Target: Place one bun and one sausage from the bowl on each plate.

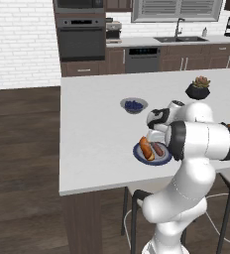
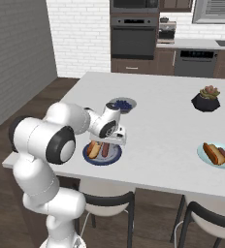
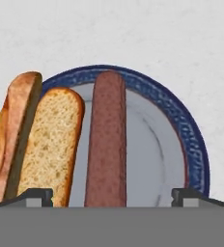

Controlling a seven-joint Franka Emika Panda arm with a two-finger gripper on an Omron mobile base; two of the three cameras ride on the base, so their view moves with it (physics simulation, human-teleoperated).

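The gripper (image 3: 112, 195) hangs just above the grey-blue plate with the dark blue rim (image 3: 191, 144), its fingers spread wide with nothing between them, which suggests the sausage (image 3: 106, 144) lying along the plate's middle has been let go there. The split bun (image 3: 34, 140) rests beside the sausage, overhanging the rim, so this plate looks served. The pale teal plate (image 2: 201, 154), well apart, likewise carries a bun and a sausage.
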